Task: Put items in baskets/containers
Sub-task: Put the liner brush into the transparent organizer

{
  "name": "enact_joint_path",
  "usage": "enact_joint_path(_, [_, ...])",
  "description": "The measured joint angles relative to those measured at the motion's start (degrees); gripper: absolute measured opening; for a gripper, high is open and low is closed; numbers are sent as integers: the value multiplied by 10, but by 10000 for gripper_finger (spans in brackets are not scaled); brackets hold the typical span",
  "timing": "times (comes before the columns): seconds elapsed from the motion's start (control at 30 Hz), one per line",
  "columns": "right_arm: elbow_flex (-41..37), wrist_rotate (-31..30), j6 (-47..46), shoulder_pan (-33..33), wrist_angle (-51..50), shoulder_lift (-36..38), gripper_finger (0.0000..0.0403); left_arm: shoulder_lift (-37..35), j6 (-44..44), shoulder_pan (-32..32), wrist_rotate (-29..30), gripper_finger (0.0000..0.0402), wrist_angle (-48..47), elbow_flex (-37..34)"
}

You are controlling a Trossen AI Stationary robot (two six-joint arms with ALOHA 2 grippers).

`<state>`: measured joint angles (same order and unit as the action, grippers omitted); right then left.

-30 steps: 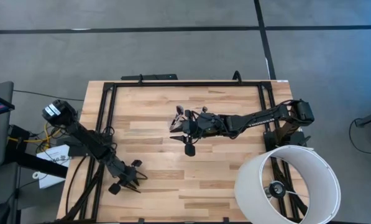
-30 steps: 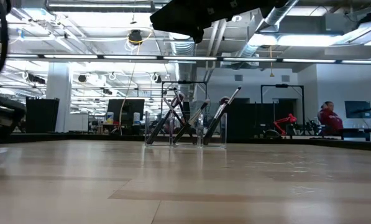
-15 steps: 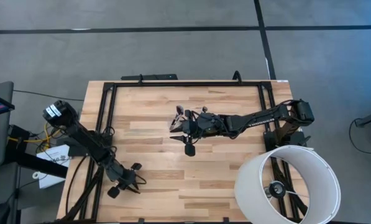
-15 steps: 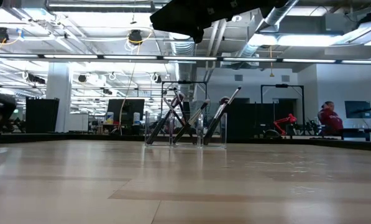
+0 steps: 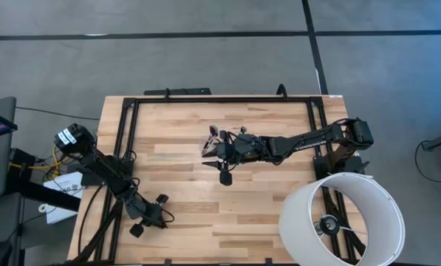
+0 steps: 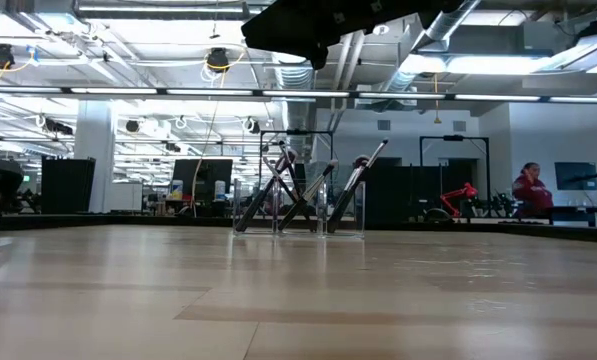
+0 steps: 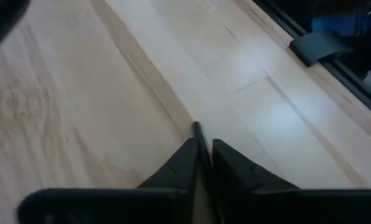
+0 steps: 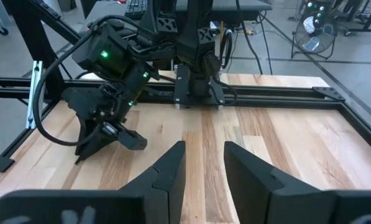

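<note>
Left gripper shifted, clamping a brush (between its fingers).

Smooth pale wooden table

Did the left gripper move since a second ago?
Yes. In the high view the left gripper has moved only slightly, still near the table's left side. It pinches one thin brush.

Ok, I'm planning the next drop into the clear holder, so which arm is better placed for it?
Left, probably. The left gripper has its jaws pinched on a thin dark brush at the table's left side, so it only needs carrying over. The right gripper hangs open and empty above the holder.
</note>
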<state>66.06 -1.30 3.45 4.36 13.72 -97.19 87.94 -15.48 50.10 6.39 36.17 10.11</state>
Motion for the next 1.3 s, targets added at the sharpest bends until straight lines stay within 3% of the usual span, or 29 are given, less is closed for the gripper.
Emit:
enact_joint_path(0.13, [0,0,0,0,0,0,102,0,-3,-2,5,12,1,0])
enact_joint_path(0.27, [0,0,1,0,0,0,102,2,7,-17,38,12,4,0])
enact_joint_path(0.4, [0,0,9,0,0,0,102,3,48,-76,88,9,25,-2])
enact_joint_path(0.5, [0,0,23,0,0,0,102,4,65,-147,80,12,35,-2])
enact_joint_path(0.67, [2,0,15,2,0,-20,102,4,116,-268,-7,10,33,11])
enact_joint_path(0.8, [0,-1,-9,12,-10,-64,102,5,143,-337,-36,13,31,28])
enact_joint_path(1.0, [0,-2,-9,33,11,-150,102,4,153,-374,-49,11,36,31])
enact_joint_path(1.3, [2,-3,-21,31,94,-239,102,3,153,-374,-51,11,41,32])
